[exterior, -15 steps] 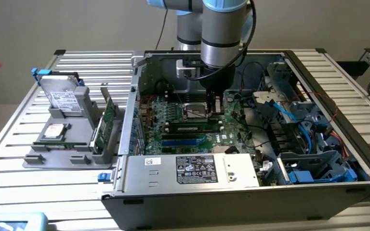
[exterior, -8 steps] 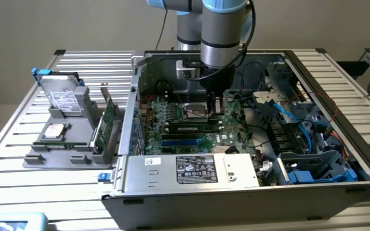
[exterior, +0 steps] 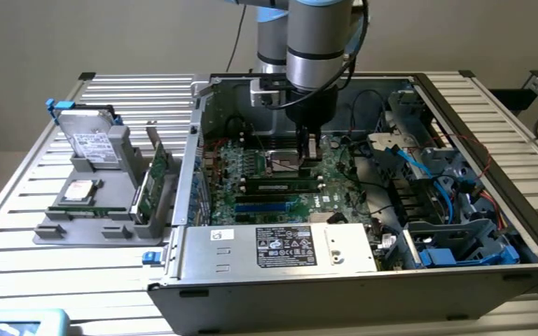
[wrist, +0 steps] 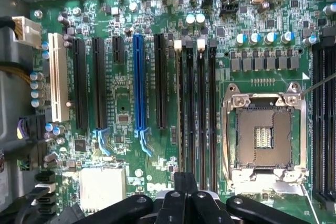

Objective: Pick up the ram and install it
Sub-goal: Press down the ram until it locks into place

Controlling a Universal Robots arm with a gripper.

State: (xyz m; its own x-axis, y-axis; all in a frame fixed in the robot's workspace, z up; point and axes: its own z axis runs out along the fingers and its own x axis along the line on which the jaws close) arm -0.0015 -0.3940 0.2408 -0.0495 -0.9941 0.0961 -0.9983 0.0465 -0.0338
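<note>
The ram (exterior: 71, 203), a slim green stick, stands in a memory slot on the motherboard, inside the computer case. My gripper (exterior: 308, 150) hangs inside the open case, above the motherboard (exterior: 250, 168) and close to the CPU socket (exterior: 283, 165). Its fingers are shut with nothing between them. In the wrist view the gripper (wrist: 185, 182) sits over the end of the black memory slots (wrist: 197, 114), beside the CPU socket (wrist: 265, 135).
A taller green expansion card (exterior: 160, 171) and a hard drive (exterior: 92, 140) stand in the grey holder on the table at the exterior view's left. The power supply (exterior: 283, 246) lies along the case's front. Blue cables (exterior: 419, 168) and drive bays (exterior: 461, 248) crowd the case at the exterior view's right.
</note>
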